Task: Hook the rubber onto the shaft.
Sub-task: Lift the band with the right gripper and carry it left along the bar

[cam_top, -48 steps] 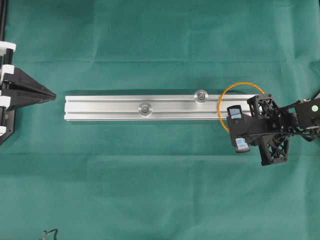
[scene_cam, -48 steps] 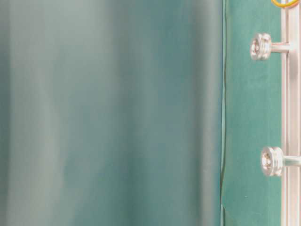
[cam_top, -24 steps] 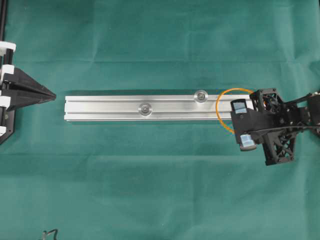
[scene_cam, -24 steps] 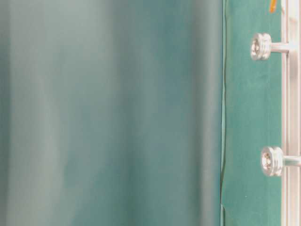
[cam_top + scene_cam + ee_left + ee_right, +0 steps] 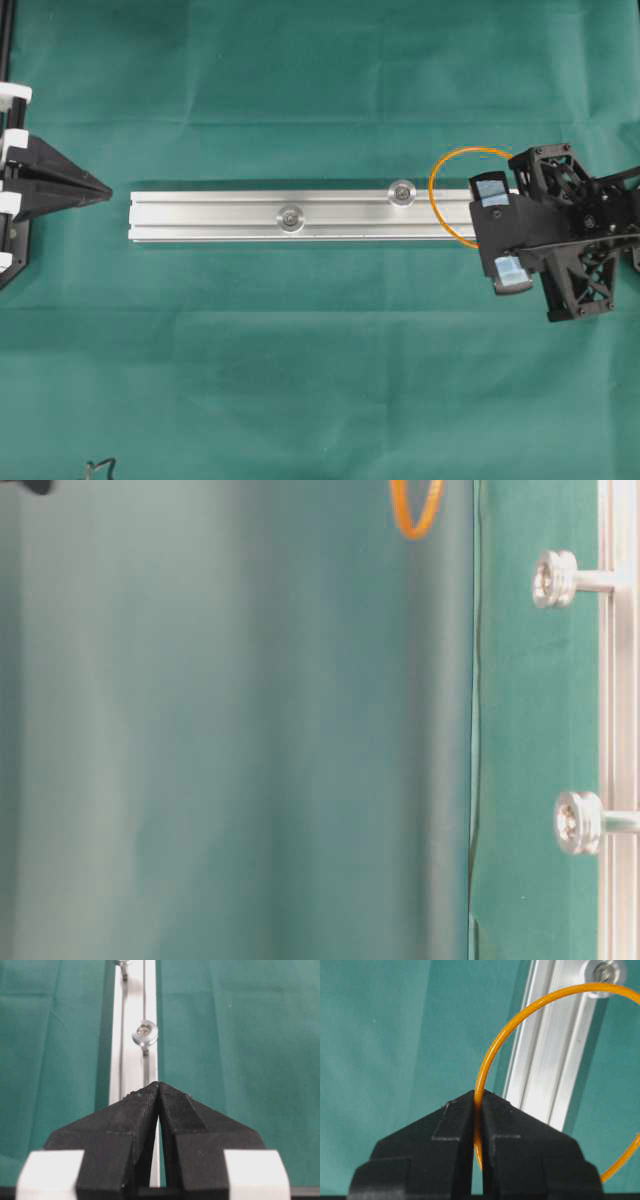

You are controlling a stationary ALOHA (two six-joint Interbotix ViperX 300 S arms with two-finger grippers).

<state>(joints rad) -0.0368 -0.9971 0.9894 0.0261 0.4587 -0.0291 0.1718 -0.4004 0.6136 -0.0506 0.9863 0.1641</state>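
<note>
The rubber (image 5: 432, 200) is a thin orange ring, and my right gripper (image 5: 479, 1094) is shut on its edge. In the overhead view that gripper (image 5: 482, 238) hangs over the right end of the silver rail (image 5: 220, 216). The ring stands out from the fingertips toward the nearer shaft (image 5: 402, 191) and stops short of it. In the right wrist view this shaft (image 5: 605, 972) shows just above the ring's (image 5: 492, 1055) top arc. A second shaft (image 5: 290, 216) stands further left. My left gripper (image 5: 100, 190) is shut and empty, just off the rail's left end.
Green cloth (image 5: 320, 380) covers the table around the rail. In the table-level view both shafts (image 5: 555, 578) (image 5: 578, 822) stick out from the rail (image 5: 620, 730), and the rubber (image 5: 415, 510) shows blurred at the top, away from the rail. A dark cable (image 5: 98, 466) lies at the bottom left.
My right gripper has moved right and risen with the rubber, so the ring now hangs clear of the rail. The left gripper has not moved.
</note>
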